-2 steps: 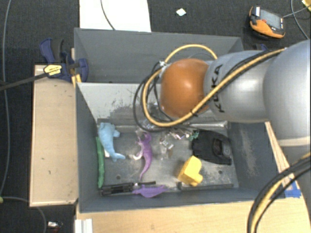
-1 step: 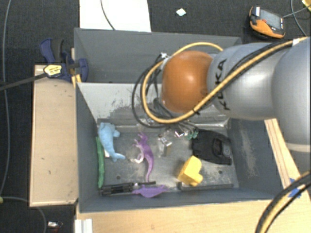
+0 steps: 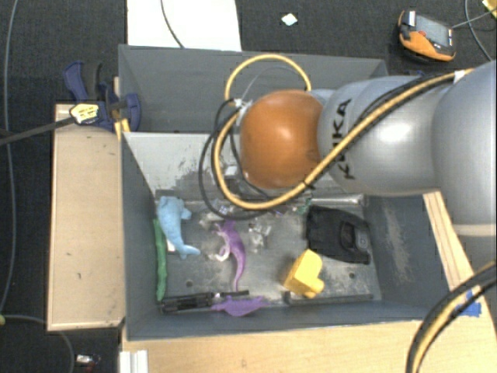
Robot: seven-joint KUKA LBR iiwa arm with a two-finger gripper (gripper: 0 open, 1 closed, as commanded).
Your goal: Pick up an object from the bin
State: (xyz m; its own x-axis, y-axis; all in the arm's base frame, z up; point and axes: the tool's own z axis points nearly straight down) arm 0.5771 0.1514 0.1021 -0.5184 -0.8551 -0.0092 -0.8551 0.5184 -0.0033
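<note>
yellow block (image 3: 304, 274) near front bin wall (image 3: 256, 318)

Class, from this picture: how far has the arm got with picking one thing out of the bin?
Done: the orange-capped wrist hangs over the middle of the bin. In hand: nothing visibly lifted. Left: grasp and lift; purple toy, blue toy, yellow block and black piece all lie on the floor.

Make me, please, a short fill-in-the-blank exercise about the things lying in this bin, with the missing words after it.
1. The light blue toy animal lies at the ____ side of the bin in the camera view.
2. The long strip next to it is ____.
3. The block beside the black object is ____.
Missing words: left; green; yellow.
</note>
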